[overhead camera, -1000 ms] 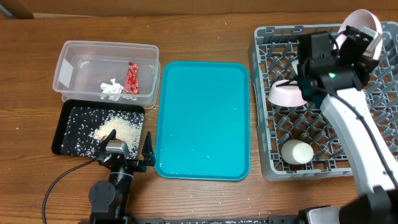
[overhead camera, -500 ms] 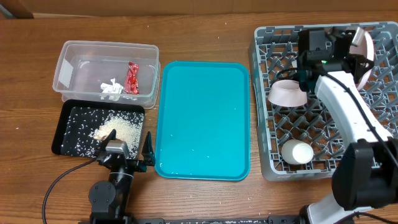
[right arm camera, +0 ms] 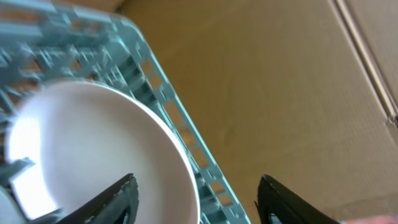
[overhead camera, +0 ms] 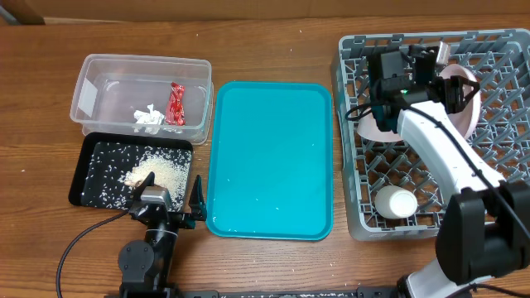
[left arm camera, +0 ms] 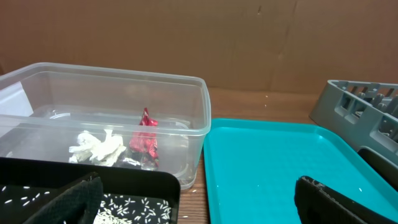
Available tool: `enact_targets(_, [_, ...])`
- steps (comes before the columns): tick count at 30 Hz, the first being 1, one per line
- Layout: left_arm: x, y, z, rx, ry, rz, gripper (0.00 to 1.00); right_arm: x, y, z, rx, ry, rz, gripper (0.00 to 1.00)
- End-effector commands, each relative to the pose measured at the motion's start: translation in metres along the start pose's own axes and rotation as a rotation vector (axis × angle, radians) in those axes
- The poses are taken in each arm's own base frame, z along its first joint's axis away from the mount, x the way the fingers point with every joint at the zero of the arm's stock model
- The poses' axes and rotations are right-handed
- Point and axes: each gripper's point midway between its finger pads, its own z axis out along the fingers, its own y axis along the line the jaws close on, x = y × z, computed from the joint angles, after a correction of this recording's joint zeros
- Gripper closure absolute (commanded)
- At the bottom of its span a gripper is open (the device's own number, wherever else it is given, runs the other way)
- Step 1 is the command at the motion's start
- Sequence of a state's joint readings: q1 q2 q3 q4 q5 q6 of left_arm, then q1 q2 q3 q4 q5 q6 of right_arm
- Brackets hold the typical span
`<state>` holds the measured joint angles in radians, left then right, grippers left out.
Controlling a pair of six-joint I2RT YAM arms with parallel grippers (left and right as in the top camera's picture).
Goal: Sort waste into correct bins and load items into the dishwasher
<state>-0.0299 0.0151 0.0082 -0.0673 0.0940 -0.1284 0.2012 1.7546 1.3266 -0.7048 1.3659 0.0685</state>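
Observation:
The pale pink-white plate (overhead camera: 462, 101) stands on edge among the pegs of the grey dish rack (overhead camera: 497, 170). My right gripper (overhead camera: 443, 70) hangs over it, open. In the right wrist view the plate (right arm camera: 93, 143) has its rim between the spread fingers of the gripper (right arm camera: 199, 200), clear of the right finger. A pink bowl (overhead camera: 377, 126) and a small white cup (overhead camera: 396, 203) sit in the rack. The clear tub (overhead camera: 91, 99) holds the red wrapper (overhead camera: 175, 103) and the paper wad (overhead camera: 149, 117). Rice (overhead camera: 157, 172) lies in the black tray (overhead camera: 95, 186). My left gripper (overhead camera: 170, 207) rests open by that tray's near edge.
A teal serving tray (overhead camera: 269, 157) lies flat between the bins and the rack. In the left wrist view the left gripper (left arm camera: 202, 205) spans the gap between the black tray (left arm camera: 124, 180) and the teal tray (left arm camera: 273, 162). The rack's corner (left arm camera: 354, 106) shows at the right.
My right gripper has come down and to the left with the plate, set it on edge in the rack, and opened. The left arm has not moved.

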Motion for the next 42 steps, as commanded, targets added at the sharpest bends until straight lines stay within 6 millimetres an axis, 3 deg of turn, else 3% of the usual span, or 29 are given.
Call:
enact_targets(1, [0.0,0.002,0.0,-0.005,-0.003,-0.01,0.0,-0.028,-0.044,-0.04,-0.031,-0.105,0.192,0.33])
enact_targets(7, [0.0,0.002,0.0,-0.005,-0.003,-0.01,0.0,-0.049,-0.069,-0.121,-0.289,-0.274,0.322,0.24])
enact_targets(13, [0.0,0.002,0.0,-0.005,-0.003,-0.01,0.0,-0.046,-0.086,-0.208,-0.631,-0.429,0.386,0.23])
enact_targets(17, [0.0,0.002,0.0,-0.005,-0.003,-0.01,0.0,-0.026,-0.089,-0.256,-0.903,-0.47,0.38,0.19])
enact_targets(22, [0.0,0.002,0.0,-0.005,-0.003,-0.01,0.0,0.009,-0.095,-0.294,-1.235,-0.44,0.319,0.0])
enact_targets(28, [0.0,0.002,0.0,-0.005,-0.003,-0.01,0.0,0.039,-0.118,-0.35,-1.699,-0.431,0.237,0.0])
enact_targets(30, [0.0,0.002,0.0,-0.005,-0.003,-0.01,0.0,0.046,-0.123,-0.357,-1.761,-0.433,0.205,0.0])
enact_targets(33, [0.0,0.002,0.0,-0.005,-0.003,-0.01,0.0,0.057,-0.123,-0.348,-1.733,-0.44,0.148,0.0])
enact_targets(37, [0.0,0.002,0.0,-0.005,-0.003,-0.01,0.0,0.048,-0.125,-0.337,-1.665,-0.454,0.196,0.0])
enact_targets(42, [0.0,0.002,0.0,-0.005,-0.003,-0.01,0.0,0.038,-0.133,-0.307,-1.52,-0.434,0.32,0.0])
